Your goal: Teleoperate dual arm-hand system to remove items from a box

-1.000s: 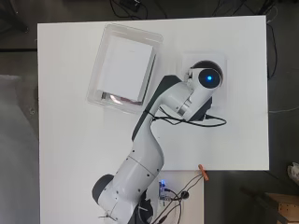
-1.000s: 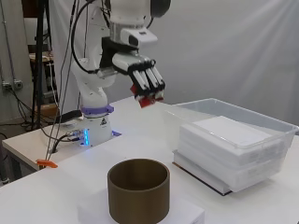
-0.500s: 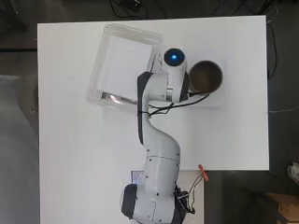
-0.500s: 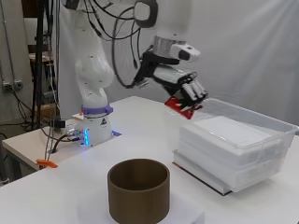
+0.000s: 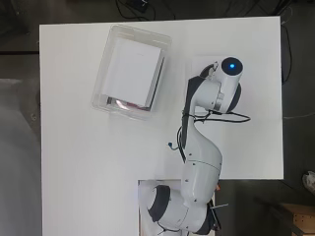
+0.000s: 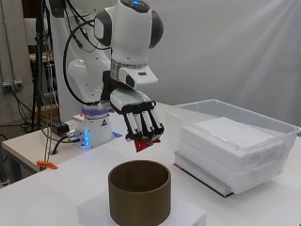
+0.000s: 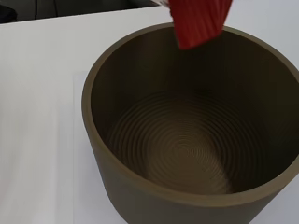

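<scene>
The hand (image 6: 140, 123) hangs just above and behind the rim of an empty brown round container (image 6: 139, 193), fingers curled down and shut on a small red item (image 6: 144, 143). In the wrist view the red item (image 7: 198, 21) dangles over the container's open mouth (image 7: 187, 140), whose ribbed floor is bare. The clear plastic box (image 6: 282, 136) stands to the right, holding stacked white flat packs (image 6: 230, 141). From overhead the box (image 5: 98, 83) lies at the upper left with a white pack (image 5: 130, 71) on top, and the arm hides the hand and the container.
The brown container stands on a low white block (image 6: 188, 219) near the table's front edge. The arm's base (image 6: 91, 129) with its cables sits at the left. Bare white table (image 5: 98, 162) lies between the box and the base.
A moment ago the hand was up by the box's near edge with the red item; now it has swung back and lowered over the brown container, still holding it.
</scene>
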You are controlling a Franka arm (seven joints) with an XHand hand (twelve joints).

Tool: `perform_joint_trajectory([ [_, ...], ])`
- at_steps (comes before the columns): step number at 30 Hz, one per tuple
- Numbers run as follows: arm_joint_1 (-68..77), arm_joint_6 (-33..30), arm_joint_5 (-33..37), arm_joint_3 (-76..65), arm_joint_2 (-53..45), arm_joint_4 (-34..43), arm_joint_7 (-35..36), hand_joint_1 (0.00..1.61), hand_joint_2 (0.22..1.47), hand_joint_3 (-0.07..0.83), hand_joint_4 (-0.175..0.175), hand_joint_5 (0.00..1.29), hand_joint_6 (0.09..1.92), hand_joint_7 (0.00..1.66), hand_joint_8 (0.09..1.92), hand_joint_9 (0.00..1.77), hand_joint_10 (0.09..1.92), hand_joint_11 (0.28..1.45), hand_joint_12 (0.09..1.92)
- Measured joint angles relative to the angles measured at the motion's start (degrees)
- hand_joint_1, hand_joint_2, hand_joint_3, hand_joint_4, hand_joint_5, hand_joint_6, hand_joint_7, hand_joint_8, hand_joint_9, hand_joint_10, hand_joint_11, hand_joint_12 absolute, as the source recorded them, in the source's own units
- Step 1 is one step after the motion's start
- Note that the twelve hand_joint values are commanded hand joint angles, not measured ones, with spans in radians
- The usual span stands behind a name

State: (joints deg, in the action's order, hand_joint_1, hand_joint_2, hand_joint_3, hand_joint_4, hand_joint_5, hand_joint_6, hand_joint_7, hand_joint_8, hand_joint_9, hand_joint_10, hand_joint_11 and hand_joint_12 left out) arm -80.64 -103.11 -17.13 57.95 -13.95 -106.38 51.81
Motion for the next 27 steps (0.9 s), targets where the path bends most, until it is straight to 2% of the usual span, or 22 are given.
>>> perform_joint_trajectory([
  [5,0.5,-0.3,0.0,-0.5,-0.3,0.2,-0.1,0.84,1.30,0.001,0.175,0.64,1.51,0.72,1.88,1.02,1.92,0.69,1.65],
  [6,0.5,-0.3,0.0,-0.5,-0.3,0.2,-0.1,0.61,1.20,-0.004,0.095,0.41,0.97,0.54,1.31,0.80,1.39,0.58,1.20],
  [7,0.4,-0.3,0.0,-0.5,-0.2,0.2,-0.1,0.42,1.10,-0.006,0.030,0.22,0.53,0.34,0.77,0.58,0.86,0.49,0.74],
  [8,0.3,0.0,0.2,-0.3,-0.1,0.3,0.2,0.27,1.02,-0.006,-0.008,0.11,0.27,0.20,0.41,0.44,0.48,0.45,0.41],
  [9,-0.4,0.7,1.3,0.3,0.6,0.7,1.1,0.16,0.96,-0.008,-0.026,0.05,0.13,0.11,0.20,0.35,0.26,0.43,0.21],
  [10,-1.6,1.5,2.8,1.5,1.8,1.1,2.0,0.09,0.92,-0.011,-0.031,0.03,0.09,0.05,0.10,0.29,0.13,0.42,0.11],
  [13,-12.5,4.0,9.8,11.0,11.5,2.5,4.9,0.03,0.87,-0.016,-0.028,0.00,0.09,0.00,0.09,0.22,0.09,0.41,0.09],
  [16,-32.0,4.9,15.2,23.2,24.7,3.0,8.2,0.12,0.87,-0.008,-0.014,0.01,0.09,0.06,0.09,0.27,0.09,0.43,0.09],
  [18,-44.4,4.7,16.9,28.2,30.7,2.9,9.7,0.15,0.86,-0.006,-0.011,0.02,0.09,0.09,0.09,0.29,0.09,0.44,0.09],
  [21,-59.0,4.0,16.0,28.9,33.5,2.4,10.0,0.17,0.85,-0.004,-0.016,0.04,0.09,0.11,0.09,0.29,0.09,0.43,0.09],
  [24,-62.1,3.1,19.3,25.3,32.7,0.9,16.1,0.15,0.85,-0.002,-0.017,0.09,0.09,0.15,0.09,0.32,0.09,0.43,0.09],
  [27,-52.4,3.0,27.0,20.6,35.0,-0.8,24.4,0.14,0.84,-0.004,-0.016,0.10,0.09,0.17,0.09,0.33,0.09,0.43,0.09],
])
